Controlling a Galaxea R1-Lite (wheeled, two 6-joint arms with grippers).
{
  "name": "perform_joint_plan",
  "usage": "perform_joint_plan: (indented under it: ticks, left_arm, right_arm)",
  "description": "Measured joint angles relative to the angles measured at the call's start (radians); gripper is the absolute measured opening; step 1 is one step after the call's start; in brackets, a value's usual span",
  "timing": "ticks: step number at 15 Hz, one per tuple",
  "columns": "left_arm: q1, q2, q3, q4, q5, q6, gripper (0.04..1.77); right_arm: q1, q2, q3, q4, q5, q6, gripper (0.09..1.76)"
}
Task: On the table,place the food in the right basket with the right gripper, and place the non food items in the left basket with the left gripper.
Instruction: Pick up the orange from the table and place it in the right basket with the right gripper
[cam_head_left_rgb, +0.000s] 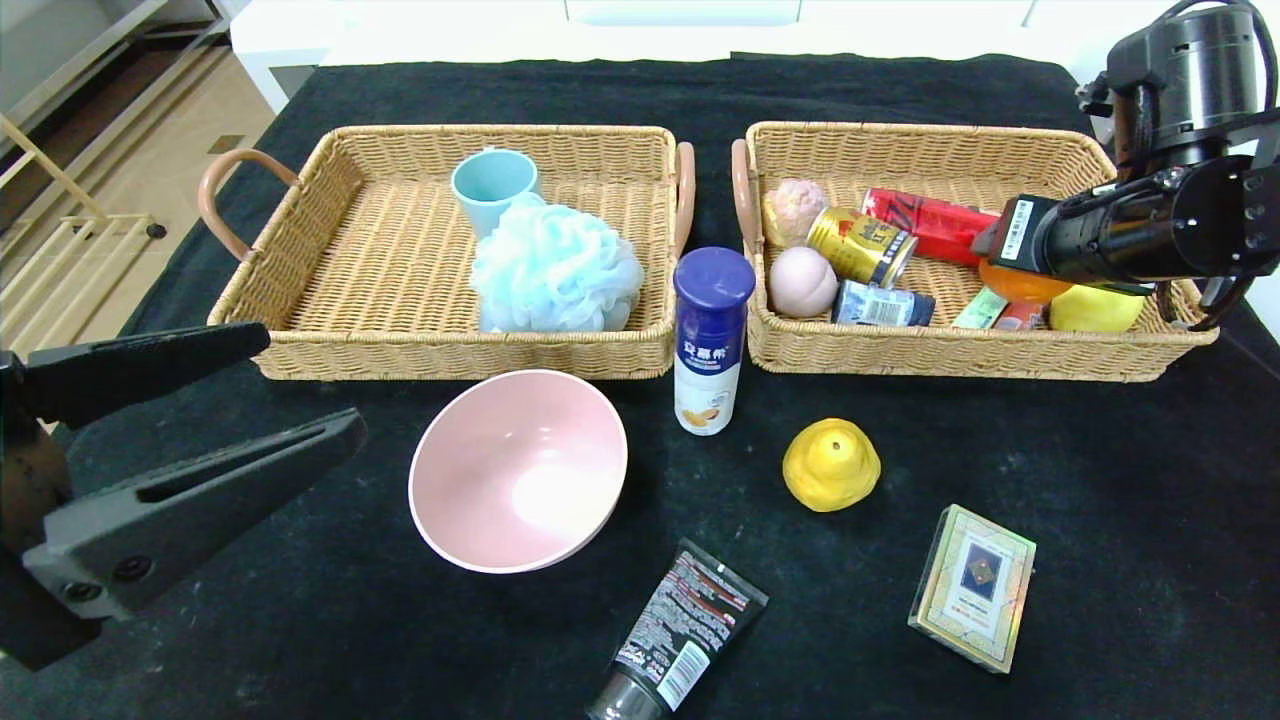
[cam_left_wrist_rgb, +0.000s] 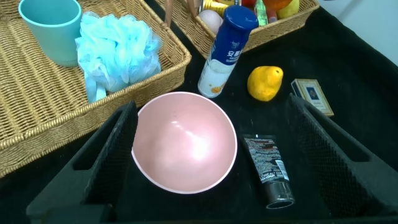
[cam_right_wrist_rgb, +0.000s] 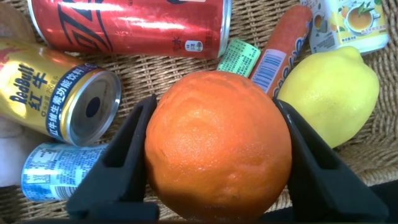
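Observation:
My right gripper (cam_head_left_rgb: 1020, 282) is opening around the round orange (cam_right_wrist_rgb: 217, 143), its jaws at both sides, and lets it go low inside the right basket (cam_head_left_rgb: 950, 352) beside a lemon (cam_right_wrist_rgb: 336, 93). My left gripper (cam_head_left_rgb: 312, 385) is open and empty above the table (cam_head_left_rgb: 1100, 450) at the front left, and its jaws frame the pink bowl (cam_left_wrist_rgb: 185, 142) in the left wrist view. The white bottle with a blue cap (cam_head_left_rgb: 710, 340) stands between the baskets. The yellow pear (cam_head_left_rgb: 831, 465), the card box (cam_head_left_rgb: 973, 587) and the black tube (cam_head_left_rgb: 680, 630) lie on the cloth. The bowl (cam_head_left_rgb: 518, 470) sits before the left basket (cam_head_left_rgb: 400, 260).
The left basket holds a teal cup (cam_head_left_rgb: 492, 185) and a blue bath pouf (cam_head_left_rgb: 555, 265). The right basket holds a red can (cam_head_left_rgb: 925, 222), a gold can (cam_head_left_rgb: 860, 245), a peach (cam_head_left_rgb: 802, 282), a small blue can (cam_head_left_rgb: 880, 305) and snack packets.

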Motion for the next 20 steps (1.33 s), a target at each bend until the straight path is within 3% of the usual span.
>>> perform_joint_plan:
  ticks: [10,20]
  left_arm:
    - [0.0,-0.002,0.001,-0.002,0.0,0.002,1.72]
    - [0.0,-0.004,0.004,-0.002,0.001,0.02,1.72]
  right_arm:
    - [0.034,-0.051,0.017,0.007,-0.001,0.0,1.59]
    - [0.375,-0.282,0.334,0.007,-0.008,0.012,1.68]
